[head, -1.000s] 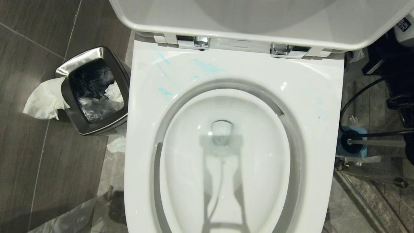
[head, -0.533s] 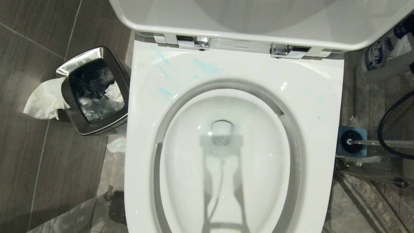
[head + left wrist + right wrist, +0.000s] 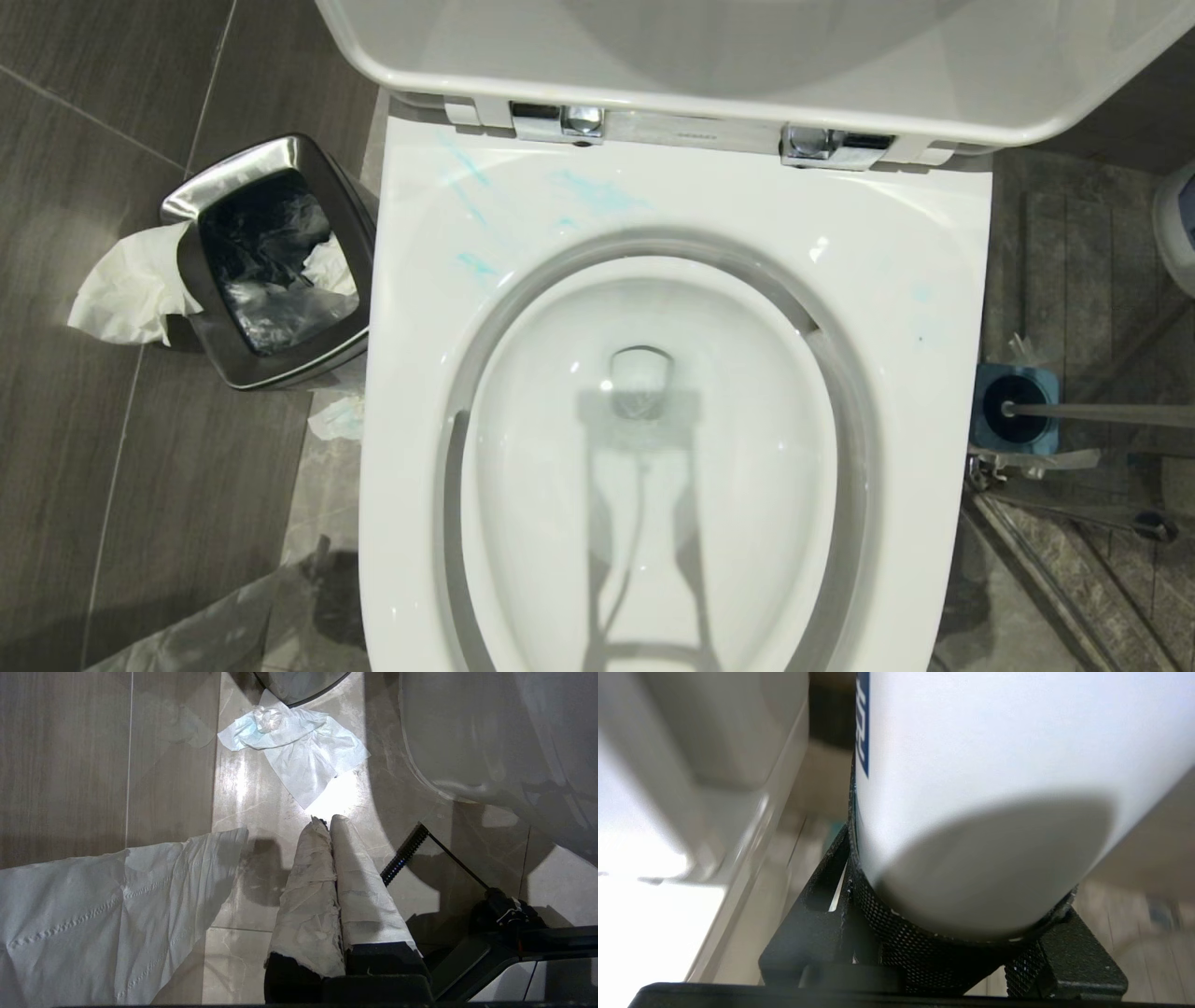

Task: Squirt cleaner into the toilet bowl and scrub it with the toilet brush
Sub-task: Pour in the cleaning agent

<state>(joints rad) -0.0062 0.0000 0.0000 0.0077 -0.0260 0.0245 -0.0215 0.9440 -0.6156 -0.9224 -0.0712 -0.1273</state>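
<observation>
Since a second ago the right arm has swung off to the right of the head view, carrying a white bottle [image 3: 971, 812] with blue print; only its edge [image 3: 1178, 229] shows now. The right gripper [image 3: 952, 933] has its fingers clamped around the bottle's body. The left gripper [image 3: 329, 826] hangs over the floor, fingers [image 3: 308, 891] pressed together, empty.

Turquoise cleaner [image 3: 597, 194] streaks the rim of the toilet bowl [image 3: 896, 280], so squirting looks done. Putting the bottle away seems the step in hand. Next comes the toilet brush [image 3: 1102, 411], standing in its blue holder [image 3: 1018, 408] on the floor beside the bowl, untouched; grasping it needs freed fingers.
</observation>
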